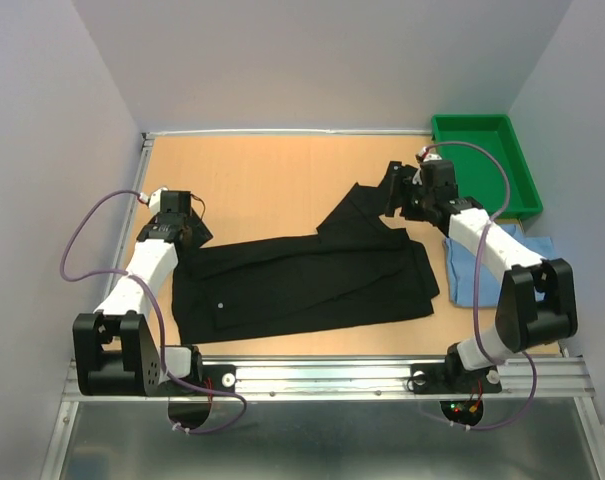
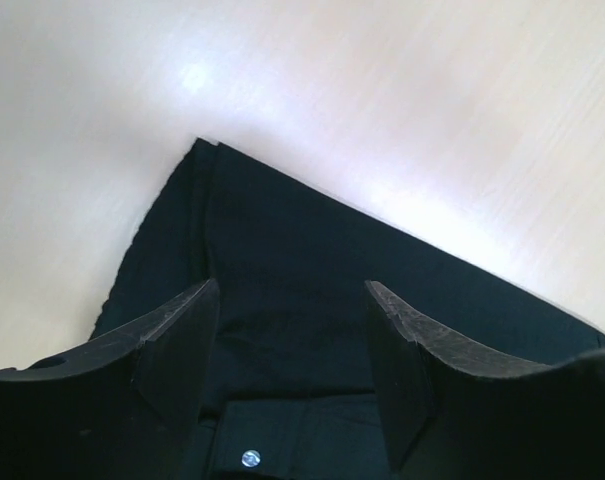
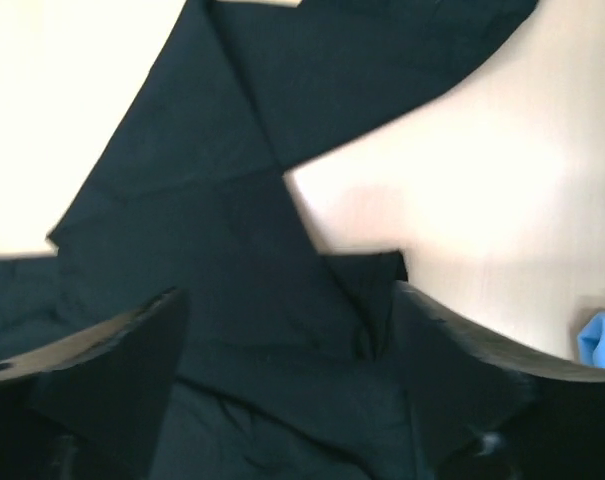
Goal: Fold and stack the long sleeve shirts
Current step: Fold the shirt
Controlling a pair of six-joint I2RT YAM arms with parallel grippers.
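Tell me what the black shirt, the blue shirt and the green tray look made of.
Black shirt: soft matte cloth, likely woven; it creases and folds flat. Light blue shirt: seemingly similar cloth, lying in soft rumples, partly hidden. Green tray: probably rigid plastic; smooth straight walls, uniform colour.

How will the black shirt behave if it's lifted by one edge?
Probably floppy: the black shirt lies flat, creased, one sleeve trailing, so a lifted edge would likely droop. It looks thin, likely light. Pushed on the smooth table, it would probably bunch.
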